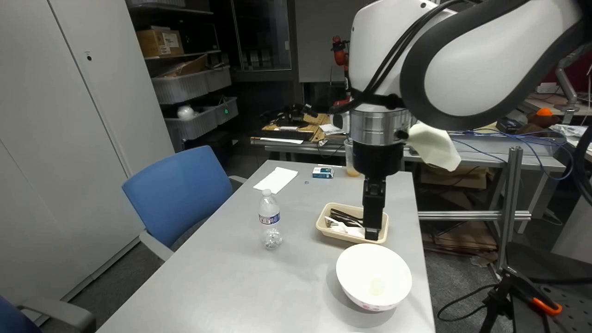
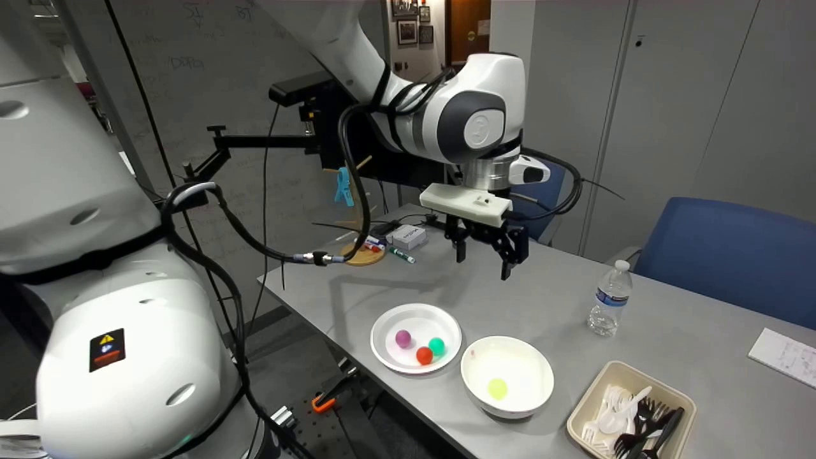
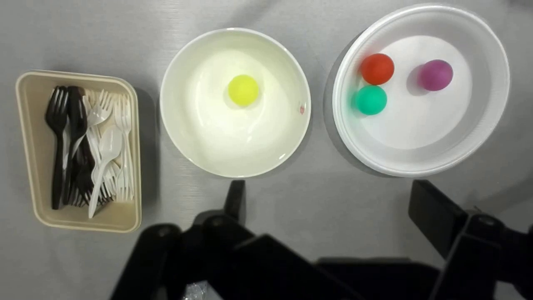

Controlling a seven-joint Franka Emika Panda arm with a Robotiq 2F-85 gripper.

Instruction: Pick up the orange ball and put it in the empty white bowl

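I have the hand (image 2: 482,262) hanging above the desk (image 2: 542,303), off to one side of the white bowl (image 3: 237,141), its two fingers (image 3: 435,214) spread wide; how high it sits over the surface I can't judge well from my camera angles. The bowl holds a yellow ball (image 3: 243,90). Just beside the bowl, to its right in my wrist view, stands a white plate (image 3: 416,129), and the orange ball (image 3: 377,68), nearly red on my feed, lies in that plate on the side nearer the bowl. It touches a green ball (image 3: 371,100), while a purple ball (image 3: 435,75) lies apart from both, farther from the bowl. On the bowl's opposite side I see a beige tray (image 3: 114,216) of black and white plastic cutlery (image 3: 85,160). A water bottle (image 2: 609,299) stands upright, well apart from the bowl.
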